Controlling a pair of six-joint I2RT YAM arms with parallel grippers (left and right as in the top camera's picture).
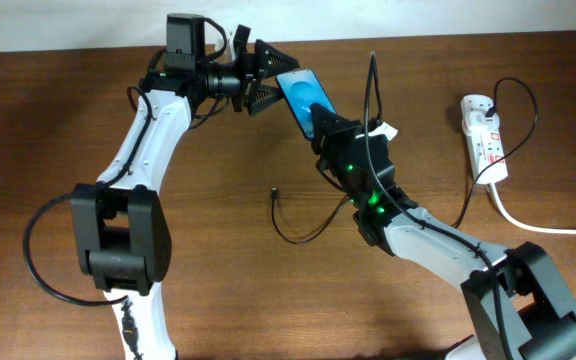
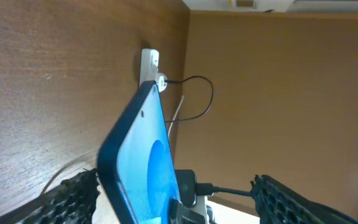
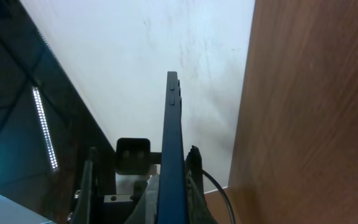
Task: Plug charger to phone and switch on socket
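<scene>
The phone (image 1: 303, 98), blue screen up, is held tilted above the table's far middle. My right gripper (image 1: 330, 132) is shut on its near end. In the right wrist view the phone (image 3: 172, 130) stands edge-on between the fingers (image 3: 169, 202). My left gripper (image 1: 280, 80) is open, its jaws spread on either side of the phone's far end. In the left wrist view the phone (image 2: 145, 155) stands between the wide jaws (image 2: 173, 196). The charger (image 1: 298, 238) lies on the table with its tip (image 1: 273, 192) free. The socket (image 1: 485, 135) lies at the right and also shows in the left wrist view (image 2: 149, 61).
A thick white cord (image 1: 538, 228) runs from the socket off the right edge. Black cable loops (image 1: 371, 80) (image 1: 528, 100) rise near the right arm and by the socket. The left arm's base (image 1: 123, 235) stands at the front left.
</scene>
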